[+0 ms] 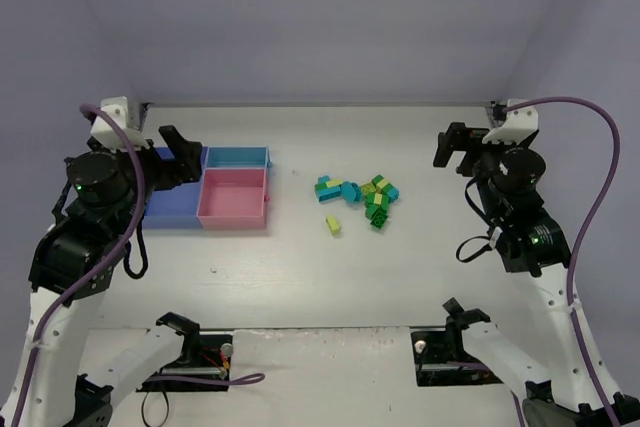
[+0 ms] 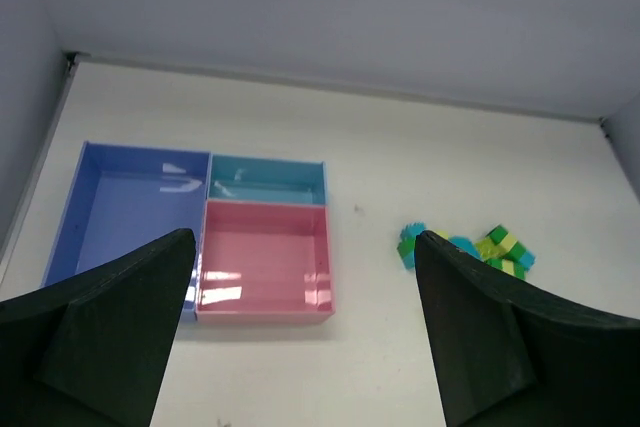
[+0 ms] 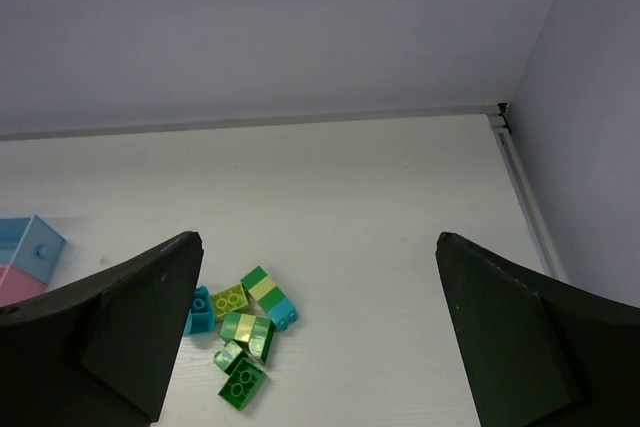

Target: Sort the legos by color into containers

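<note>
The legos (image 1: 360, 197) lie in a loose pile mid-table: dark green, yellow-green and teal bricks. One yellow-green brick (image 1: 332, 225) sits apart, nearer to me. The containers stand to the left: a blue tray (image 1: 172, 205), a pink tray (image 1: 233, 199) and a narrow light-blue tray (image 1: 237, 157), all showing bare floors. My left gripper (image 1: 182, 162) hovers open over the blue tray's right side. My right gripper (image 1: 455, 147) hangs open right of the pile. The left wrist view shows the open gripper (image 2: 305, 237), the pink tray (image 2: 265, 247) and the legos (image 2: 480, 247). In the right wrist view the gripper (image 3: 320, 239) is open right of the legos (image 3: 245, 332).
Grey walls close the table at the back and both sides, with a corner bracket (image 1: 495, 107) at the far right. Both arm bases (image 1: 190, 357) and purple cables (image 1: 600, 197) occupy the near edge.
</note>
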Available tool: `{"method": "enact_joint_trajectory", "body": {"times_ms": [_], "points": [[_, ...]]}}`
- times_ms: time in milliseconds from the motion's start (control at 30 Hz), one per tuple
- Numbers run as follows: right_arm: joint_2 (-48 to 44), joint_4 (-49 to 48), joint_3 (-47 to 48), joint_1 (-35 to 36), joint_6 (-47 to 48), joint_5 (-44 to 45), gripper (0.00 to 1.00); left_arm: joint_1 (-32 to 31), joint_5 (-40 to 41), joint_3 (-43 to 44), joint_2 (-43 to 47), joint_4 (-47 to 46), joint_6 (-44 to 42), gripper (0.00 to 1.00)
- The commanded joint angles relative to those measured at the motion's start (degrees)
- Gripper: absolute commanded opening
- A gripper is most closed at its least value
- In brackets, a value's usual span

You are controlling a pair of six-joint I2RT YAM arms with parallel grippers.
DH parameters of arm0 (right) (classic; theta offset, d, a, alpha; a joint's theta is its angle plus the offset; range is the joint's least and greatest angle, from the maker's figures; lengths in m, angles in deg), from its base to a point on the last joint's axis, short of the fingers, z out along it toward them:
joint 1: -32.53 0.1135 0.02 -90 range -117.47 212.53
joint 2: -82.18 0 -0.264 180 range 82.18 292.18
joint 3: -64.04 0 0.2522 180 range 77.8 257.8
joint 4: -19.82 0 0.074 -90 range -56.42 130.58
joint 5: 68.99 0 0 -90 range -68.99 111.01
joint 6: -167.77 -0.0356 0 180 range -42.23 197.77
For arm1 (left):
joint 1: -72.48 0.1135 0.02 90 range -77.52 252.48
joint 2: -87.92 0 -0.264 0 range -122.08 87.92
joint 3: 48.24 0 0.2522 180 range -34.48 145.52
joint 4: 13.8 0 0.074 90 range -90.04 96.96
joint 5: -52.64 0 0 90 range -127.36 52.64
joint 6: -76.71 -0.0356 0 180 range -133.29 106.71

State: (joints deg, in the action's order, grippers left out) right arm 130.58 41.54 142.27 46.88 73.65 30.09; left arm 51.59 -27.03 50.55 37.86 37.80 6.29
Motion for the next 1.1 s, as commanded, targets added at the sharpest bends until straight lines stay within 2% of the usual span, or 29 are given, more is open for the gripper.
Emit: {"method": "enact_joint_trajectory", "body": {"times_ms": [0,100,200,300,500,567,667,767,867,1067], "points": [[0.4,-4.1,2.2,0.4,0.5,0.5,1.00,0.2,-1.2,-1.2,-2.0,3.4,-0.3,0.84],[0.2,-4.2,1.0,0.4,0.1,0.0,1.00,0.1,-3.8,-2.7,-2.9,4.1,2.9,0.83],[0.7,-4.3,-0.4,0.4,-1.1,0.8,1.00,-0.6,-7.2,-5.7,-4.4,2.5,10.4,0.84],[1.2,-4.3,-2.4,0.3,-3.3,3.3,1.00,-3.8,-7.3,-7.6,-7.5,0.3,15.0,0.84],[2.1,-2.6,-6.5,0.3,-10.5,6.0,1.00,-18.4,-0.2,-9.4,-19.5,-5.5,25.6,0.84],[2.4,-2.3,-7.7,0.3,-12.4,5.9,1.00,-21.1,1.3,-9.7,-22.9,-6.3,28.8,0.84],[3.0,-1.5,-9.0,0.3,-15.1,4.4,1.00,-25.5,3.3,-7.6,-31.2,-5.6,33.9,0.83],[3.8,-0.2,-10.0,0.3,-16.6,3.6,1.00,-27.2,2.3,-4.3,-39.9,-4.7,37.5,0.83],[4.4,1.3,-10.8,0.3,-17.0,3.0,1.00,-28.2,0.6,-0.1,-48.8,-4.4,37.5,0.79],[4.8,2.6,-12.3,0.3,-16.9,2.5,1.00,-28.3,0.4,6.0,-58.9,-2.5,37.6,0.71]]}}
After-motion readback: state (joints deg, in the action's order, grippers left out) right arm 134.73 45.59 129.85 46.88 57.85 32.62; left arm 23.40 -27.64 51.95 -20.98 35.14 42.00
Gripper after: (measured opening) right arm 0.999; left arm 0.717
